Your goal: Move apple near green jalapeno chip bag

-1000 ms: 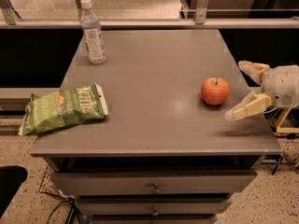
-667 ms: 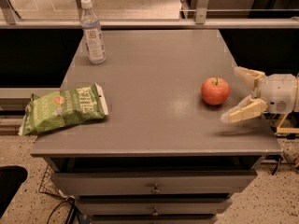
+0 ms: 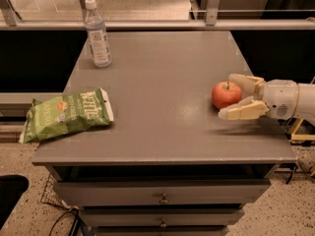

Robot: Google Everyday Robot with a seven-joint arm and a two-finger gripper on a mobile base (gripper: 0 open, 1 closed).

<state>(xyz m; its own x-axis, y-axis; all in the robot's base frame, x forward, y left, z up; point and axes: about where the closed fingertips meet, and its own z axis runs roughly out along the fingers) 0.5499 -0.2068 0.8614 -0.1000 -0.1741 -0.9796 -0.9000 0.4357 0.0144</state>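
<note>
Cream two-finger gripper (image 3: 226, 96) at worktop's right edge, fingers spread, not clamped.
Glossy round red-orange apple (image 3: 227, 95) sits between them; crinkly light-green chip bag (image 3: 66, 114) at front-left corner.

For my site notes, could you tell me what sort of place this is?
Probably an office break area or lab: a grey drawer-fronted counter holds a crinkly green chip bag, a clear plastic water bottle and a round red apple. The white gripper sits at the right edge, fingers open around the apple.
</note>
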